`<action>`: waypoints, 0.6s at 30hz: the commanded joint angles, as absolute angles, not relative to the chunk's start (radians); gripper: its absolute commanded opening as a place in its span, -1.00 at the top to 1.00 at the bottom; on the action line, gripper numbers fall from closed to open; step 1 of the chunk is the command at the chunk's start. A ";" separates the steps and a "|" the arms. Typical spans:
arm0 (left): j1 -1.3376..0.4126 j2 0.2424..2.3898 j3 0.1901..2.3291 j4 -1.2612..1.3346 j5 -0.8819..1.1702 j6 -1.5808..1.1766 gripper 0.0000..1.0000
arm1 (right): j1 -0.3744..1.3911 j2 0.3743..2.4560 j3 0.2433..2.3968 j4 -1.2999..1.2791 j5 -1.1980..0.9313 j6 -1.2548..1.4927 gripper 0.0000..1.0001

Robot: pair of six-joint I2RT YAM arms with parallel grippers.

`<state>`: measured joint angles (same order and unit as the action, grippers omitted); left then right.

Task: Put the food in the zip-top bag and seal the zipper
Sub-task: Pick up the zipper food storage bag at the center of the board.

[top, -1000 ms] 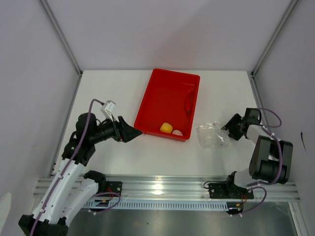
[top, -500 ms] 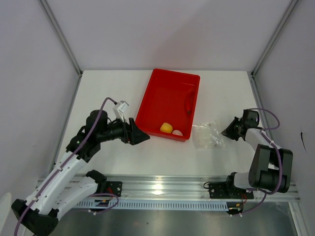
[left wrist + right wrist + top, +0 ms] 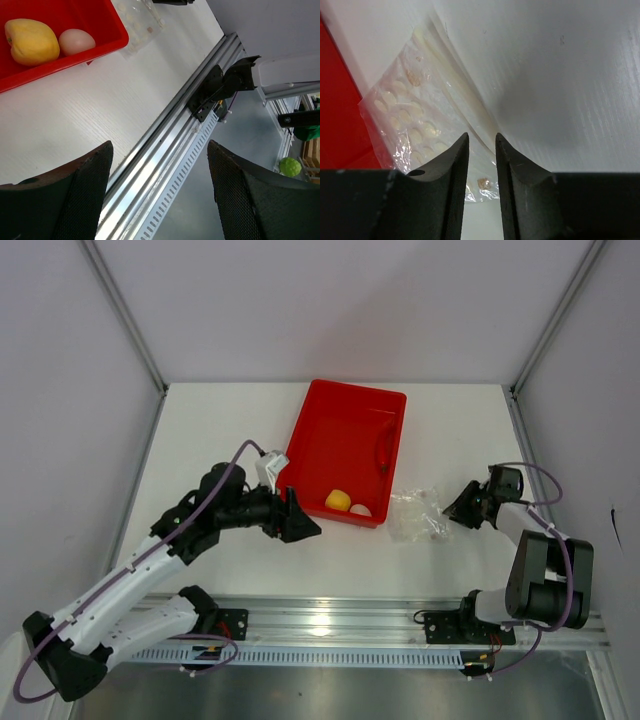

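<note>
Left claw (image 3: 303,518) hangs high over the counter (image 3: 215,425), just in front of the near-left corner of the red tray (image 3: 303,430), its fingers (image 3: 75,200) spread wide with nothing between them. Just past it, at the tray's near end, the yellow fruit (image 3: 337,500) and the pale ball (image 3: 360,510) sit side by side. The red chili (image 3: 382,448) lies farther back, along the tray's right wall. Off the tray's right side, the right claw (image 3: 450,514) is down at the zip-top bag (image 3: 418,515), fingers almost together, just a thin slit showing. The zipper (image 3: 465,102) strip runs toward that slit. Pinched or not, I can't tell. The bag itself lies flat on the counter, just beside the tray's near-right corner.
</note>
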<state>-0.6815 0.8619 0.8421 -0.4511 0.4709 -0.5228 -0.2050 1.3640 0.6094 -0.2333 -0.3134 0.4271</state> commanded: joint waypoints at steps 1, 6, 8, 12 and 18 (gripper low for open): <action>-0.703 0.871 0.881 -0.433 0.449 -0.538 -0.57 | -0.206 1.402 0.611 -0.180 -0.353 0.400 0.39; -0.719 0.890 0.885 -0.425 0.449 -0.535 -0.55 | -0.189 1.430 0.595 -0.137 -0.429 0.387 0.56; -0.727 0.894 0.887 -0.419 0.446 -0.535 -0.53 | -0.172 1.422 0.594 -0.135 -0.440 0.384 0.59; -0.755 0.919 0.888 -0.411 0.439 -0.540 -0.49 | -0.156 1.379 0.600 -0.173 -0.405 0.385 1.00; -0.817 0.971 0.926 -0.390 0.419 -0.555 -0.36 | -0.132 1.191 0.641 -0.316 -0.328 0.374 1.00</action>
<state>-0.7811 0.9478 0.8604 -0.4301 0.4381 -0.5297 -0.1528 1.2922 0.5968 -0.2447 -0.3744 0.3943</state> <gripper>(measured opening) 0.688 0.009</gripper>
